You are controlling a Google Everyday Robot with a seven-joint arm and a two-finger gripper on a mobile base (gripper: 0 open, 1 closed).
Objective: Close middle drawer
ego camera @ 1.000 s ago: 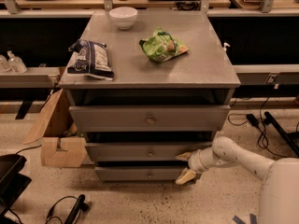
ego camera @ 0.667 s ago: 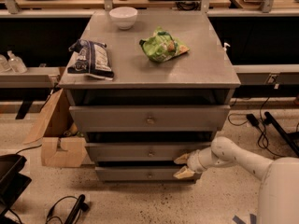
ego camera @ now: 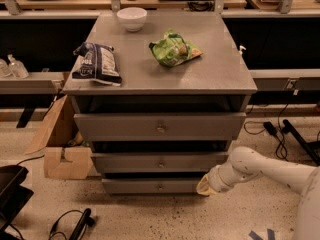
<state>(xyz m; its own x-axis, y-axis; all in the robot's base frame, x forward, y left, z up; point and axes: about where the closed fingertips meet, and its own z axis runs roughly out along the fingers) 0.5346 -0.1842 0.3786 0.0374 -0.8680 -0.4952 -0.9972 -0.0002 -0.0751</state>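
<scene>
The grey cabinet (ego camera: 160,79) has three drawers stacked under its top. The middle drawer (ego camera: 125,162) has a flat wide front and a small brass knob (ego camera: 161,163) at its centre. A dark gap shows above it, and its front stands a little forward of the cabinet body. My gripper (ego camera: 204,187) is low at the right, on a white arm (ego camera: 260,169) that comes in from the right. It sits by the right end of the bottom drawer front (ego camera: 150,186), just below the middle drawer's right corner.
The taller top drawer (ego camera: 120,127) is above. On the cabinet top lie a white bowl (ego camera: 132,18), a dark snack bag (ego camera: 97,63) and a green chip bag (ego camera: 173,49). A cardboard box (ego camera: 65,161) stands at the left. Cables (ego camera: 272,129) lie on the floor at the right.
My gripper has risen a little and moved sideways, and is now at the bottom drawer's right end. The drawer fronts look unmoved.
</scene>
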